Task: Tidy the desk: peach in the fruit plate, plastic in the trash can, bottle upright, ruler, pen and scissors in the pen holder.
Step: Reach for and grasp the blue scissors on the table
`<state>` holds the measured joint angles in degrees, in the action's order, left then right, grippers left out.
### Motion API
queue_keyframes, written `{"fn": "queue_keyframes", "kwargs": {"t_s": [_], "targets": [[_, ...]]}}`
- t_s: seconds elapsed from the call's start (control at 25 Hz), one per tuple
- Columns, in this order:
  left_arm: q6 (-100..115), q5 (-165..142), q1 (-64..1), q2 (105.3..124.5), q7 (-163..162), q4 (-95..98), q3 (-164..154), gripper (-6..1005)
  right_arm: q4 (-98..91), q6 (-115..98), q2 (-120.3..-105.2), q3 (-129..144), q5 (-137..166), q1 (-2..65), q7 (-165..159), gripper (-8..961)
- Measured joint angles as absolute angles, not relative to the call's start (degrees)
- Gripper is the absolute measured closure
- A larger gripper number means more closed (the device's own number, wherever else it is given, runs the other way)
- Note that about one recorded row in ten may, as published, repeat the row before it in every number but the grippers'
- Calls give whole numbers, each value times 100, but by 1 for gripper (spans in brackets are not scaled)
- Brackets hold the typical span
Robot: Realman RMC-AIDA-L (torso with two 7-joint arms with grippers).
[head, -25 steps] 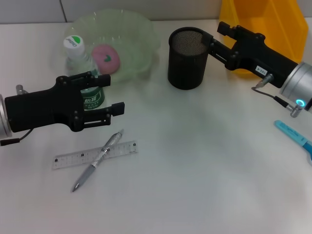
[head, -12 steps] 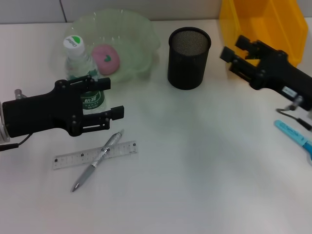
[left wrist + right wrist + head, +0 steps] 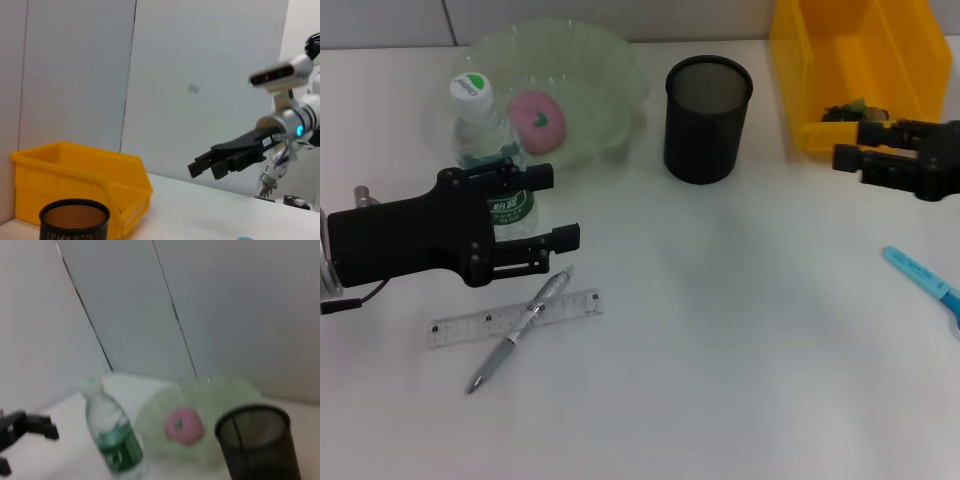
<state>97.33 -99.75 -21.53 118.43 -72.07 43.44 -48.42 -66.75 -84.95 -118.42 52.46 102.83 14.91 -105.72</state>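
The clear bottle [image 3: 480, 120] with a green label stands upright, and my left gripper [image 3: 557, 206] hangs open just in front of its lower part. A pink peach [image 3: 537, 118] lies in the pale green fruit plate [image 3: 610, 70]. On the table lies the clear ruler [image 3: 515, 317] with a silver pen [image 3: 520, 330] across it. The black mesh pen holder [image 3: 708, 118] stands mid-table. My right gripper [image 3: 850, 143] is open and holds nothing, in front of the yellow trash can [image 3: 850, 50], which has a dark scrap [image 3: 845, 110] inside. Blue scissors [image 3: 925, 275] show at the right edge.
The right wrist view shows the bottle [image 3: 112, 440], the peach [image 3: 184, 426] and the pen holder [image 3: 257, 440]. In the left wrist view are the yellow bin [image 3: 80, 172], the pen holder [image 3: 75, 220] and the right gripper [image 3: 207, 167]. A wall stands behind.
My right gripper has pulled back from the pen holder's rim to the right, ending in front of the yellow bin. The left gripper has barely shifted.
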Motion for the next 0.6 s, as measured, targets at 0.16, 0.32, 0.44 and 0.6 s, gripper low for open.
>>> {"fn": "queue_keyframes", "kwargs": {"t_s": [0.16,0.32,0.44,0.6], "targets": [[9760,-9975,-2136,11850,-7207,4307,-4843,281,-7690,-9305,-11891,4635,11329,1723,-11564,358],[9808,-9975,-2121,11856,-7207,4274,-4899,282,-8065,-9831,-11893,4255,11660,1881,-11848,359],[9855,-9975,-2112,11862,-7207,4257,-4913,282,-8107,-9884,-11895,4212,11706,1878,-11888,359],[9878,-9975,-2071,11865,-7207,4234,-4913,283,-8096,-9888,-11897,4201,11759,1868,-11900,359]]}}
